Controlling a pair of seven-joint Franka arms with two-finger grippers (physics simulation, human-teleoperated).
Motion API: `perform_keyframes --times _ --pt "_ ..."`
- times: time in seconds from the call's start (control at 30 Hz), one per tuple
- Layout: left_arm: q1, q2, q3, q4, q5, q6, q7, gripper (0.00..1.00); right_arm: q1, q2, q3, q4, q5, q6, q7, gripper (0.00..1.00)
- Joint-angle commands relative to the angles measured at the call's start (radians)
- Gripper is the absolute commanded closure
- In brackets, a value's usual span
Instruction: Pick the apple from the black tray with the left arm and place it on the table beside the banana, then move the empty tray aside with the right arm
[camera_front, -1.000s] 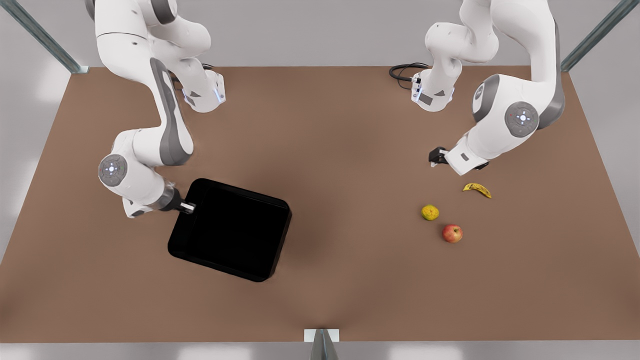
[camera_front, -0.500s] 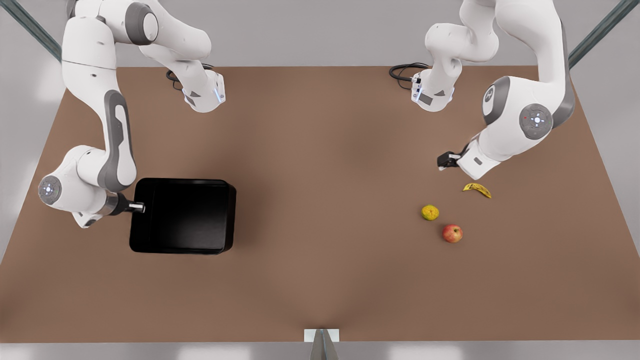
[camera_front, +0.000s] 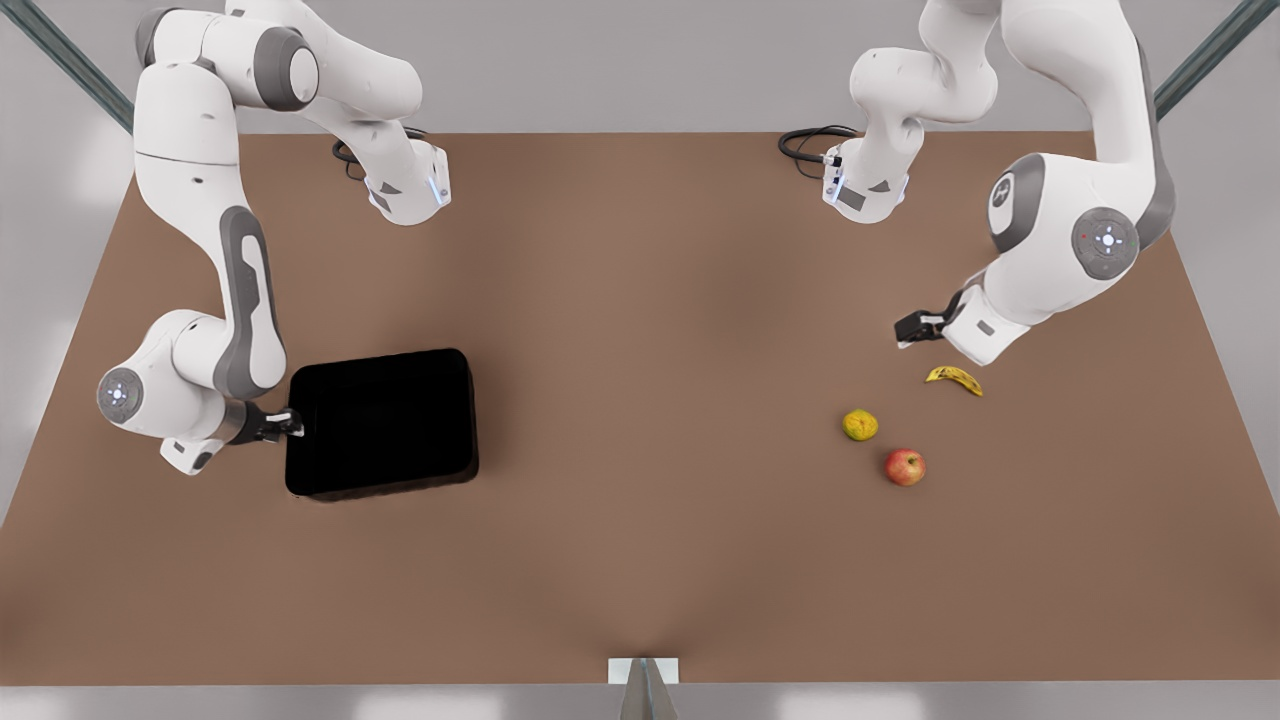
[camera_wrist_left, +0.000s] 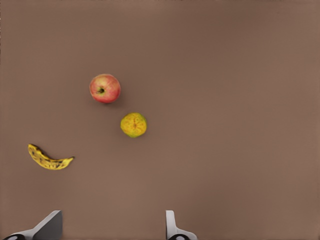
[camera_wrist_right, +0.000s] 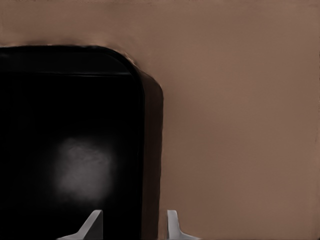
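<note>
The red apple (camera_front: 904, 467) (camera_wrist_left: 105, 88) lies on the brown table (camera_front: 650, 350), a short way from the yellow banana (camera_front: 954, 379) (camera_wrist_left: 49, 159). My left gripper (camera_front: 912, 330) (camera_wrist_left: 112, 222) hovers open just behind the banana, holding nothing. The black tray (camera_front: 380, 420) (camera_wrist_right: 75, 125) lies flat and empty toward the front view's left. My right gripper (camera_front: 290, 424) (camera_wrist_right: 134, 225) sits at the tray's left edge. Its fingers (camera_wrist_right: 172, 225) stand astride the rim with a gap on each side, so it reads as open.
A lumpy yellow-green fruit (camera_front: 860, 425) (camera_wrist_left: 134, 125) sits between the apple and the banana. Both arm bases stand at the table's far edge with a black cable (camera_front: 805, 145) beside one. Grey posts mark the corners.
The right arm dragged the tray toward the front view's left, squared it up, and the tray now lies flat. The left gripper drew back toward the front view's right.
</note>
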Motion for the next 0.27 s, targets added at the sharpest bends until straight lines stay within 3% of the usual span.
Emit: perform_keyframes --times 0.0,0.1,0.17,0.2,0.23 --pt "-0.002 0.001 0.002 0.003 -0.001 -0.001 -0.023 0.0 0.003 -0.03 0.005 0.001 0.017 -0.033 -0.135 0.0" --pt "-0.002 0.001 0.004 0.003 -0.001 -0.002 -0.027 0.0 0.02 -0.312 0.126 0.048 0.018 -0.37 0.288 0.0" --pt "-0.002 0.003 0.002 0.003 -0.001 -0.002 -0.029 0.0 0.02 -0.315 0.278 0.382 -0.196 -0.729 0.707 0.0" --pt "-0.002 0.003 0.002 0.003 -0.001 -0.002 -0.029 0.0 0.017 -0.315 0.283 0.458 -0.208 -0.746 0.701 0.0" --pt "-0.002 0.003 0.002 0.003 -0.002 -0.002 -0.029 0.0 0.02 -0.312 0.28 0.47 -0.298 -0.646 0.692 0.0"
